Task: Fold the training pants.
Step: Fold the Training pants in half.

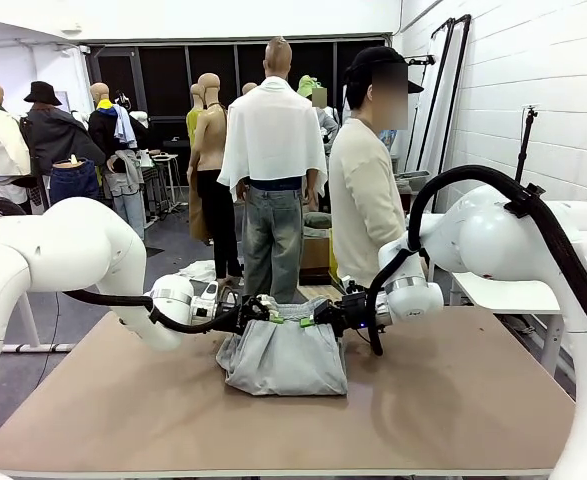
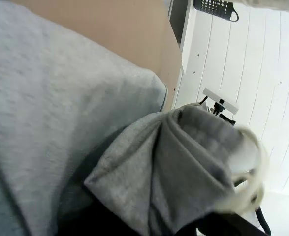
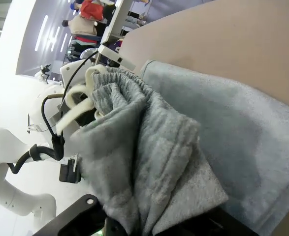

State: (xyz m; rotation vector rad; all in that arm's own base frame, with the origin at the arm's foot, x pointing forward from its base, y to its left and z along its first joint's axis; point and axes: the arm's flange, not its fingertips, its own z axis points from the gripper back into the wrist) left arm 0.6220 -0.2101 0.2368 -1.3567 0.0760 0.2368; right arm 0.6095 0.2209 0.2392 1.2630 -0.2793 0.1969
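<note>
Both claws, left [image 1: 269,312] and right [image 1: 311,320], seemingly pinch the pants [image 1: 285,358] at the far edge; release is best made evenly onto the worktop [image 1: 453,400].

Bunched grey training pants [image 3: 149,162] with white drawstring [image 3: 78,96] over table [image 3: 223,44].

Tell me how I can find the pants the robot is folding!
Look at the big brown table in front of the person. In its middle, between the two white robot arms, lies a soft bundle: the training pants. They are light grey, with a white drawstring, unlike the blue jeans on the dummies behind.
</note>
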